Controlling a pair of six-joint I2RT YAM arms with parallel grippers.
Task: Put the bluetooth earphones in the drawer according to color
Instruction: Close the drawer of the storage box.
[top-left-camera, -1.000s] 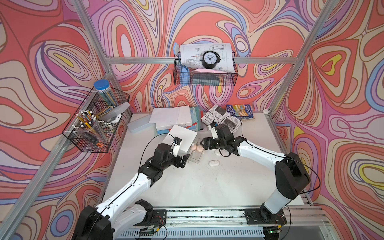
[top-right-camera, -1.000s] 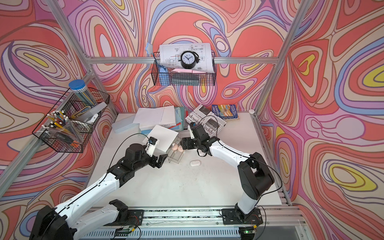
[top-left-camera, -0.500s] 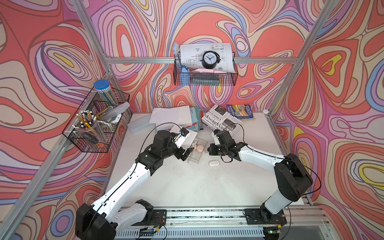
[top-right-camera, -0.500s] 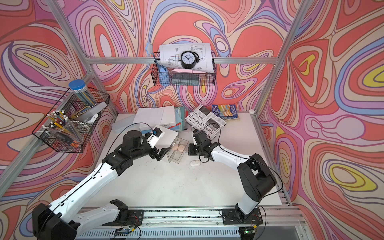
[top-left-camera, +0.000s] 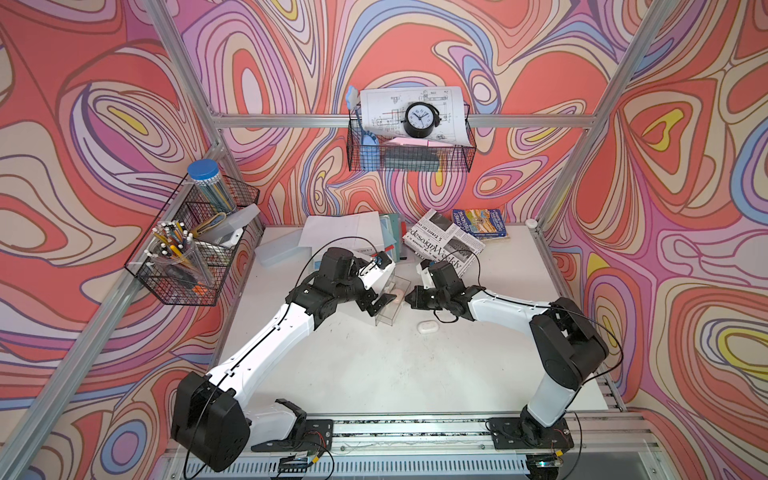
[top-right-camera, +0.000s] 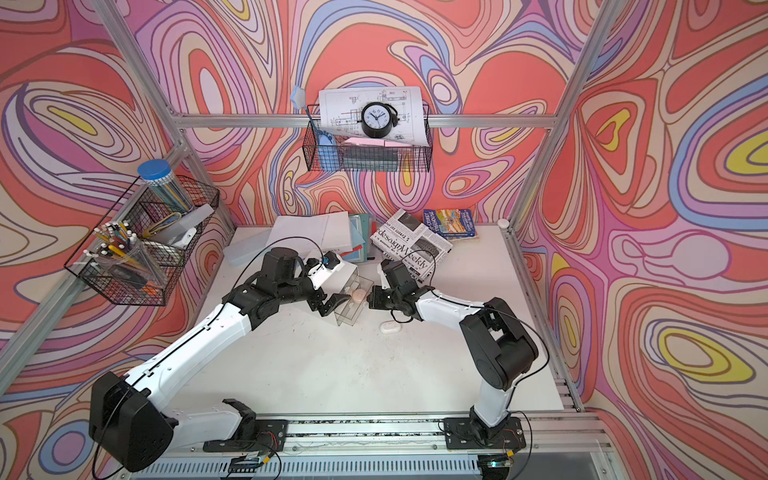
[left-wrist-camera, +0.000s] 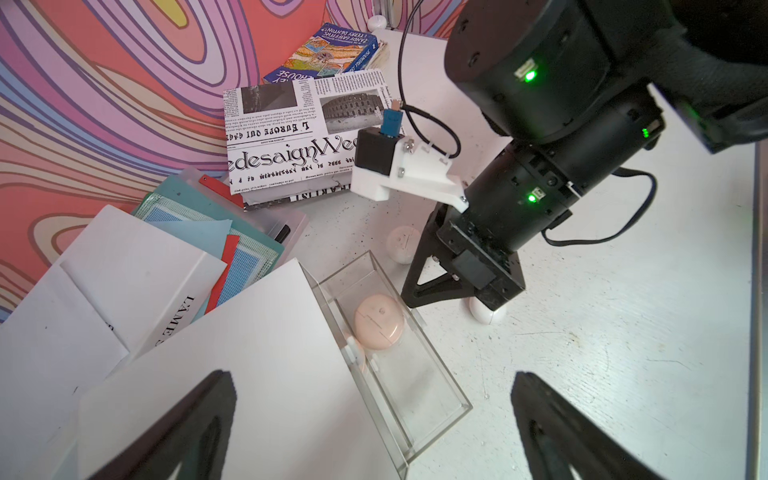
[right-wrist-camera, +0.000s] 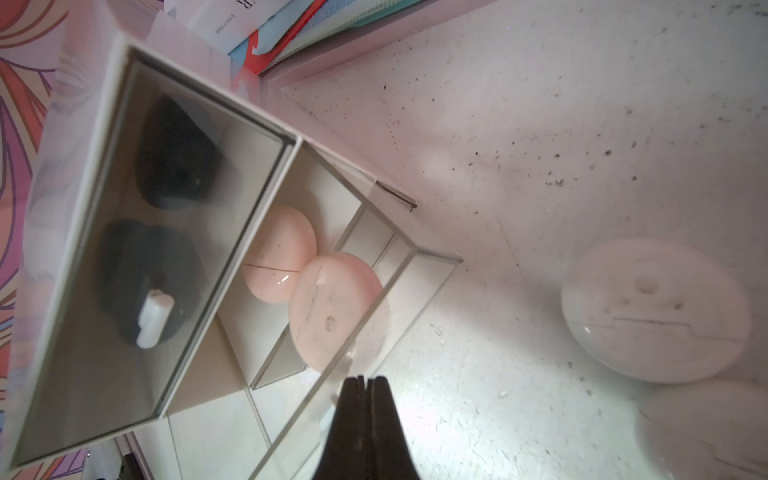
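The drawer cabinet (top-left-camera: 384, 272) is a small white box near the table's middle; its middle clear drawer (right-wrist-camera: 415, 266) is pulled out. Two beige-pink bluetooth earphones (right-wrist-camera: 278, 253) (right-wrist-camera: 332, 307) lie in it, one showing in both top views (top-left-camera: 400, 296) (top-right-camera: 358, 295). Two black ones (right-wrist-camera: 174, 153) sit behind the shut top drawer front. White ones (top-left-camera: 428, 327) (right-wrist-camera: 652, 307) (left-wrist-camera: 402, 244) lie on the table. My right gripper (right-wrist-camera: 365, 380) is shut and empty, its tips at the open drawer's front wall. My left gripper (left-wrist-camera: 374, 415) hangs open over the cabinet top and the drawer.
Papers and folders (top-left-camera: 340, 228), a frosted pencil box (top-left-camera: 282, 249), a newspaper-print box (top-left-camera: 442, 245) and a book (top-left-camera: 478, 222) crowd the back of the table. Wire baskets (top-left-camera: 195, 245) (top-left-camera: 409, 153) hang on the left and back walls. Bare tabletop (top-left-camera: 395, 374) lies in front.
My right gripper has shut and dropped from above the open drawer to its front. My left arm has swung from the cabinet's near-left side to over the cabinet, still open.
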